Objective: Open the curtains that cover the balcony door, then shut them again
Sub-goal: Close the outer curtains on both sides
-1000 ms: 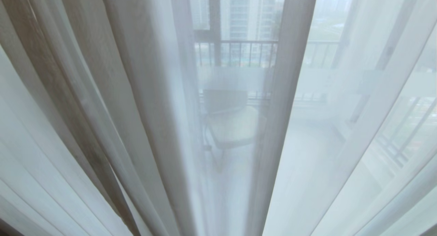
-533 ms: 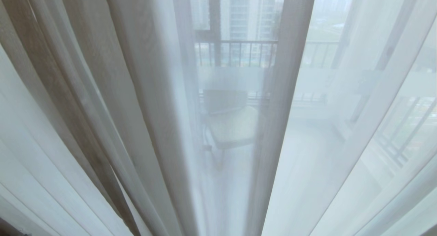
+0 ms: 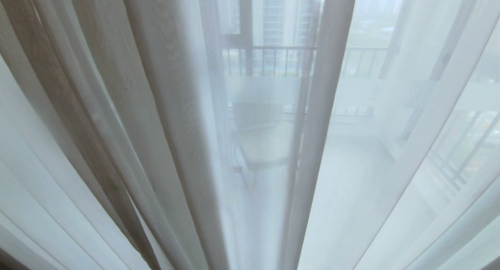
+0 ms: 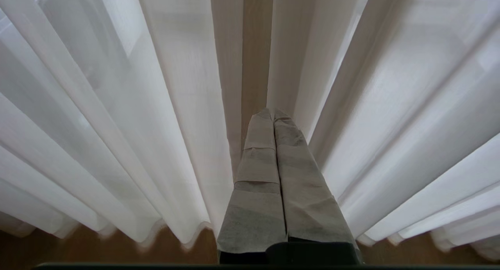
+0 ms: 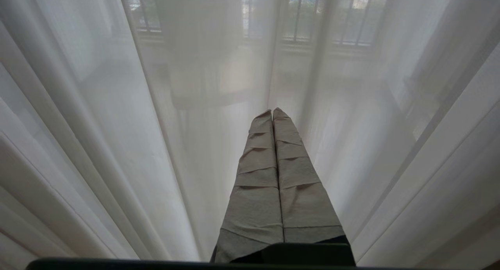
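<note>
Your curtains (image 3: 164, 117) hang drawn across everything ahead, the opaque beige-grey folds on the left and the sheer white layer over the middle and right, so the opening half of the job looks not yet begun. The balcony door itself you cannot pick out clearly; behind the sheer, only a dark upright (image 3: 246, 31), a railing (image 3: 281, 61) and a chair (image 3: 263, 139) show as faint shapes. In the left wrist view, your left tool (image 4: 272, 114) is clenched with nothing between its taped fingers (image 4: 259, 160), its tip pointing into a darker gap between two pleats of the heavier fabric just ahead. That placement reads as deliberate: a closed tool slides between folds like a wedge and can sweep the cloth sideways without pinching it. The hems end just above the wooden floor (image 4: 78, 246), so the fabric should swing freely. Your right tool (image 5: 272, 114) is likewise clenched and empty, aimed at the sheer layer, and seems to be waiting. Neither arm shows in the head view. Watch that the thin voile does not snag on the tape edges.
</note>
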